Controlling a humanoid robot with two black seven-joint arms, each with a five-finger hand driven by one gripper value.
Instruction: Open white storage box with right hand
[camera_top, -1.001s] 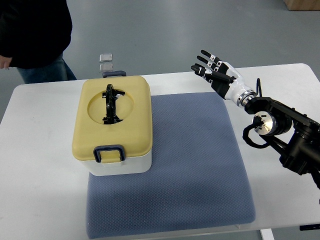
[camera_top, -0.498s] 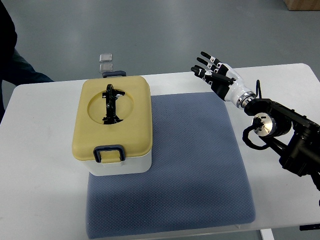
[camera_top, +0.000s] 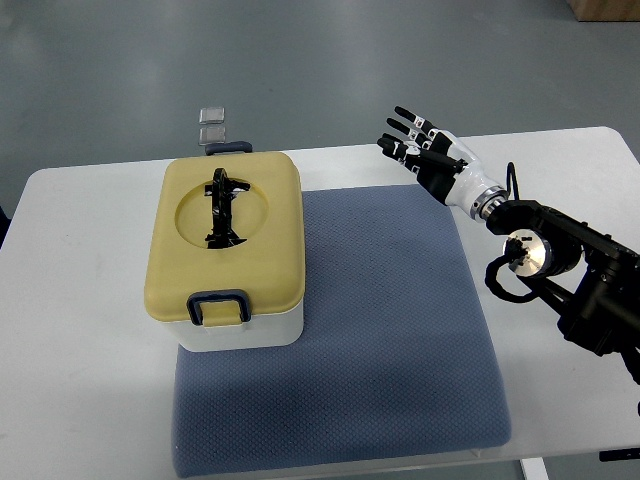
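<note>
A white storage box (camera_top: 245, 330) with a closed yellow lid (camera_top: 226, 235) stands on the left part of a blue mat (camera_top: 390, 330). A black handle (camera_top: 222, 207) lies folded in the lid's round recess. Dark blue latches sit at the near edge (camera_top: 220, 304) and the far edge (camera_top: 228, 148). My right hand (camera_top: 422, 152) hovers over the table's far side, well to the right of the box, fingers spread and holding nothing. Its arm (camera_top: 560, 265) comes in from the right edge.
The white table (camera_top: 80, 330) carries the mat. Two small clear squares (camera_top: 211, 123) lie on the grey floor beyond the table's far edge.
My right hand has drifted slightly left and nearer. The person in dark clothes at the top left has left the picture.
</note>
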